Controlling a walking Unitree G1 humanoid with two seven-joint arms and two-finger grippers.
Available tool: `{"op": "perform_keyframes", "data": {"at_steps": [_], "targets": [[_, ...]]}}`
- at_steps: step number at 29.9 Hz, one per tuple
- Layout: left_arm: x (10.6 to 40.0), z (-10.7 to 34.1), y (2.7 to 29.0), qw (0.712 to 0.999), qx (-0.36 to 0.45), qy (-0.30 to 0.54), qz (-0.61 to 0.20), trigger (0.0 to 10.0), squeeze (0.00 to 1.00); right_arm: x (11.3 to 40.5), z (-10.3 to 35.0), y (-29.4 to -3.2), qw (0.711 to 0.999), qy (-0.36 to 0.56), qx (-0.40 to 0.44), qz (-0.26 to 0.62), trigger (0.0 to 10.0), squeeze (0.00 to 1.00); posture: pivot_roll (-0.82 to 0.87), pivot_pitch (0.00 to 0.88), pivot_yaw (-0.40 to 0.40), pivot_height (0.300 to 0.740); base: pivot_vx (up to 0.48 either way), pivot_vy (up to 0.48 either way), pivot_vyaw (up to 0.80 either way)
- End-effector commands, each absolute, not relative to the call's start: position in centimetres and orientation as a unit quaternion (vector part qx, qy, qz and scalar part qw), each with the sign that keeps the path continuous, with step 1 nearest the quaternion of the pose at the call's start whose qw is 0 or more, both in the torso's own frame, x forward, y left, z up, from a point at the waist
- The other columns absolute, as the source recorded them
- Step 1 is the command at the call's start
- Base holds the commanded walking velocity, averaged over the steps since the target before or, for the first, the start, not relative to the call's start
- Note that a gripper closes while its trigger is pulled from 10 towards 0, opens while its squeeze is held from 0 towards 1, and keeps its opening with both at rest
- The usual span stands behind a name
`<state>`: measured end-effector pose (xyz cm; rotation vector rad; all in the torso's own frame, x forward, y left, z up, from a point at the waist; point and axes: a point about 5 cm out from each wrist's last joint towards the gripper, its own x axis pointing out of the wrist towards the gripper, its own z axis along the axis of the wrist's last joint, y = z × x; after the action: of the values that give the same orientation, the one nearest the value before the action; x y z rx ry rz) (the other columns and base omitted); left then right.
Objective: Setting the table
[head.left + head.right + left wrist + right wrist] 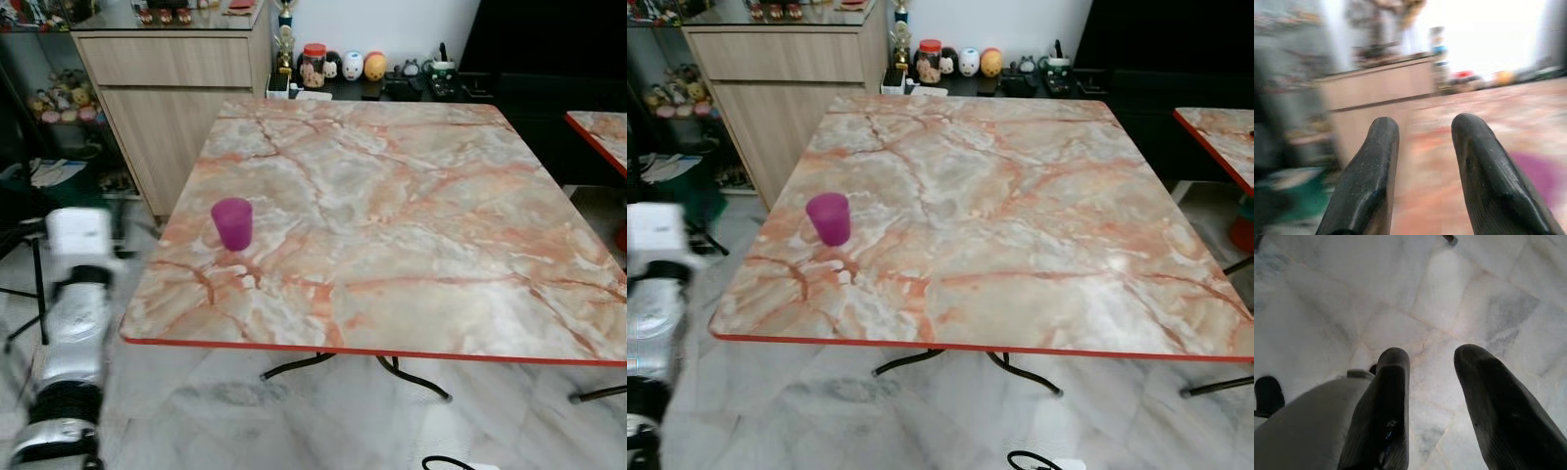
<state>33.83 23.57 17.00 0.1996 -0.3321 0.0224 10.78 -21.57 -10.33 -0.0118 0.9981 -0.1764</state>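
Head view: purple cup (232, 223) upright on the marble table (411, 206), near its left edge; left arm (71, 323) beside the table, apart from the cup. Left wrist: left gripper (1422, 142) spread and empty, blurred cup off beyond one finger. Right wrist: right gripper (1432, 377) parted, empty, over the floor (1352, 293)

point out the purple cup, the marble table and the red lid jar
purple cup (232, 223): left eye view, side wall of the cup
marble table (411, 225): left eye view, bare top
red lid jar (313, 66): left eye view, jar body
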Motion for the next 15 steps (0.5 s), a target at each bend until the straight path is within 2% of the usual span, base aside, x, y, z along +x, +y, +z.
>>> {"op": "perform_keyframes", "data": {"at_steps": [1,2,5,10,15], "targets": [[34.0,17.2,21.5,0.984,0.07,-0.157,-0.049,10.0,0.0,10.6,-10.3,-21.8,0.873,0.478,0.001,-0.093,10.0,0.0,0.02,0.0,-0.026,0.736,0.0,0.0,0.0],[34.0,17.2,21.5,0.984,0.07,-0.157,-0.049,10.0,0.0,10.6,-10.3,-21.8,0.873,0.478,0.001,-0.093,10.0,0.0,0.02,0.0,-0.026,0.736,0.0,0.0,0.0],[33.0,16.0,19.2,0.983,0.045,-0.133,-0.116,10.0,0.0,10.5,-10.3,-22.0,0.874,0.476,0.004,-0.096,10.0,0.0,0.02,0.0,-0.018,0.736,0.0,0.0,0.0],[32.1,16.2,18.9,0.985,0.007,-0.124,-0.117,10.0,0.0,10.0,-10.4,-22.2,0.871,0.481,0.006,-0.099,10.0,0.0,0.03,0.0,-0.024,0.736,0.0,0.0,0.0],[32.0,16.4,18.6,0.986,0.002,-0.13,-0.1,10.0,0.0,10.1,-10.4,-22.1,0.871,0.482,0.002,-0.093,10.0,0.0,0.03,0.0,-0.02,0.736,0.0,0.0,0.0]]}}
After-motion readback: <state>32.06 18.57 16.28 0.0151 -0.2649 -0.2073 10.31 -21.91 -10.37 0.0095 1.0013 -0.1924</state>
